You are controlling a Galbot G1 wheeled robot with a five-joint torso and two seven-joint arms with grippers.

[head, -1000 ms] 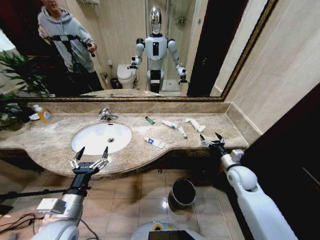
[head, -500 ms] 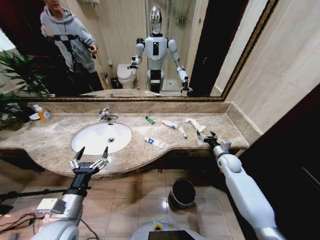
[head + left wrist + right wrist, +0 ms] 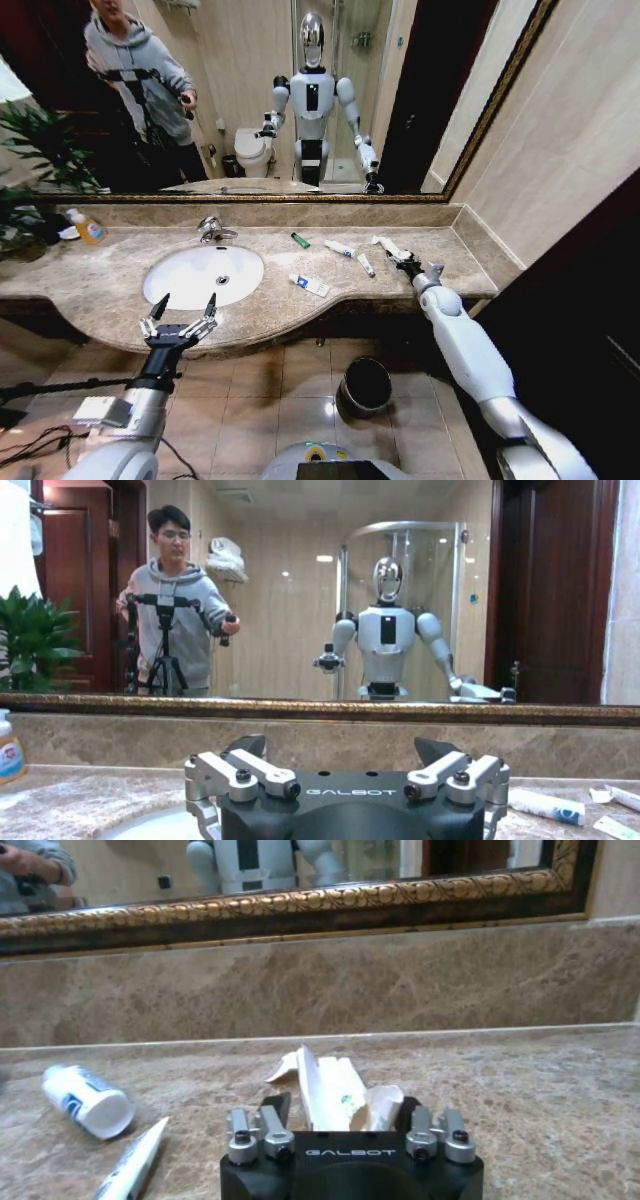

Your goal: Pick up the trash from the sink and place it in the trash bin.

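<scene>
The trash lies on the marble counter to the right of the sink [image 3: 180, 278]: a tiny green tube [image 3: 300, 240], a white tube [image 3: 339, 248], a thin white tube [image 3: 366, 265], a white-and-blue tube [image 3: 309, 285] and white wrappers [image 3: 386, 245]. My right gripper [image 3: 404, 262] is open and low over the counter right at the wrappers. In the right wrist view the wrappers [image 3: 325, 1076] lie between the open fingers of the right gripper [image 3: 345, 1104]. My left gripper [image 3: 183, 305] hangs open in front of the counter edge below the sink. The trash bin [image 3: 345, 388] stands on the floor under the counter.
A chrome faucet [image 3: 212, 229] stands behind the sink and an orange bottle [image 3: 90, 231] at the far left by a plant [image 3: 30, 150]. A gold-framed mirror backs the counter, and a wall closes off its right end. The left wrist view shows the left gripper [image 3: 340, 754] and a tube [image 3: 545, 806].
My right arm has reached forward and to the left over the counter, from its right front edge up to the wrappers. The left arm has not moved.
</scene>
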